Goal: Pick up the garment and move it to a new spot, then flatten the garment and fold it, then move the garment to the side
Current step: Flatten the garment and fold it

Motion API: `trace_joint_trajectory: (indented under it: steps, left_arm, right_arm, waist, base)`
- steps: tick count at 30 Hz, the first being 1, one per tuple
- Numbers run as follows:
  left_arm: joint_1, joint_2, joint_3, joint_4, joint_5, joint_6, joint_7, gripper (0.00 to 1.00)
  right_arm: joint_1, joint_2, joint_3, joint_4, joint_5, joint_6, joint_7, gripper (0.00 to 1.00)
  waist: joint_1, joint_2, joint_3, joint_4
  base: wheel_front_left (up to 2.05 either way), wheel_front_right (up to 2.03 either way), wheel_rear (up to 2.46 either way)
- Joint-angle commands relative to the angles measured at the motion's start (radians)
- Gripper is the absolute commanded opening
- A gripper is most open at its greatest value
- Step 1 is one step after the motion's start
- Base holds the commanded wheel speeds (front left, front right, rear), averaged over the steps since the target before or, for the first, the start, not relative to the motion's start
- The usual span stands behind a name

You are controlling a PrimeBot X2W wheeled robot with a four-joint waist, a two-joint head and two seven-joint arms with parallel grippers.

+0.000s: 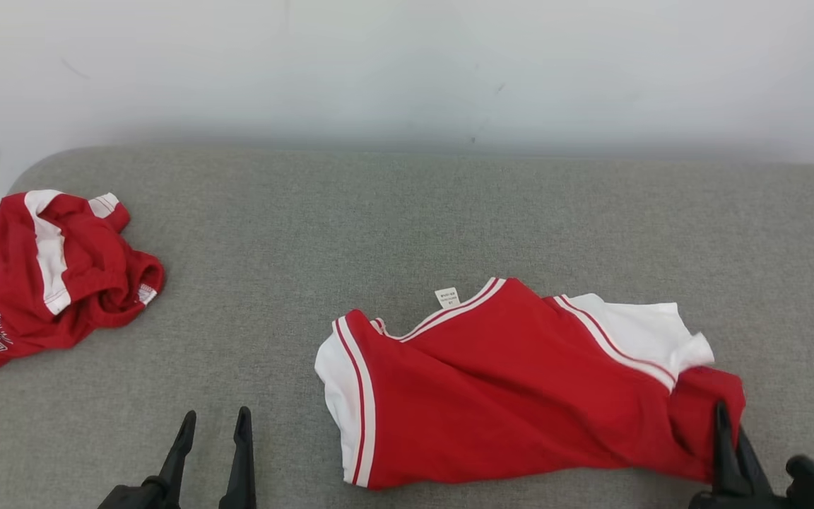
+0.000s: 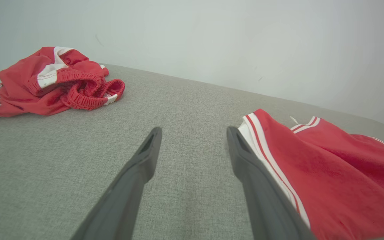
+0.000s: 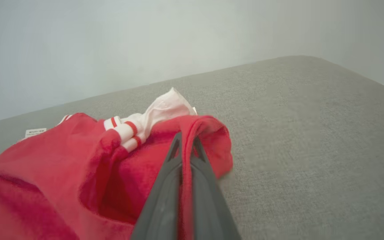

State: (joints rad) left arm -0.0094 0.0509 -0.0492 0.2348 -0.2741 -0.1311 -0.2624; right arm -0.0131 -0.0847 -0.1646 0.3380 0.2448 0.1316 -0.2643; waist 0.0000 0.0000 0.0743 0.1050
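One red-and-white garment (image 1: pixel 520 382) lies rumpled at centre-right of the grey worktop (image 1: pixel 407 212). My right pincer (image 1: pixel 721 417) is pinched tight on its red near-right edge. My left pincer (image 1: pixel 215 420) stands wide over bare worktop just beside its white-striped end. A second red bundle (image 1: pixel 54 283) sits crumpled far left

Garment (image 1: pixel 506 382) on cushion (image 1: pixel 308 226), right of centre; second garment (image 1: pixel 46 283) far left, wall (image 1: pixel 407 63) behind
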Motion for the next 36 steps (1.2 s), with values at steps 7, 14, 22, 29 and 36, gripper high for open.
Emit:
trace_joint_trajectory:
  steps: [7,14,22,29,36]
  left_arm:
    - [0.016,-0.001,0.01,0.003,0.0,0.001,-0.001,1.0]
    - [0.033,-0.001,0.029,-0.004,0.0,0.001,-0.001,1.0]
    - [0.028,-0.001,0.031,-0.003,0.005,0.001,-0.001,1.0]
    - [0.027,-0.001,0.024,0.0,0.005,0.001,-0.001,1.0]
    - [0.032,-0.001,0.034,0.002,0.006,0.001,-0.001,1.0]
  right_arm:
    - [-0.006,0.005,-0.051,-0.007,-0.028,-0.002,-0.002,1.0]
    - [0.007,0.015,-0.063,-0.096,-0.043,-0.002,-0.002,1.0]
    - [-0.109,-0.044,-0.023,0.103,-0.05,-0.002,0.016,1.0]
    - [-0.215,-0.072,0.005,0.304,-0.04,-0.002,0.033,1.0]
    - [-0.31,-0.09,0.05,0.467,-0.029,-0.002,0.023,0.0]
  waist:
    - [0.0,0.0,-0.021,0.018]
    - [0.0,0.0,-0.035,0.015]
    - [0.0,0.0,-0.043,0.018]
    - [0.0,0.0,-0.045,0.039]
    - [0.0,0.0,-0.04,0.062]
  base:
    - [0.0,0.0,0.0]
    - [0.0,0.0,0.0]
    - [0.0,0.0,0.0]
    - [0.0,0.0,0.0]
    - [0.0,0.0,0.0]
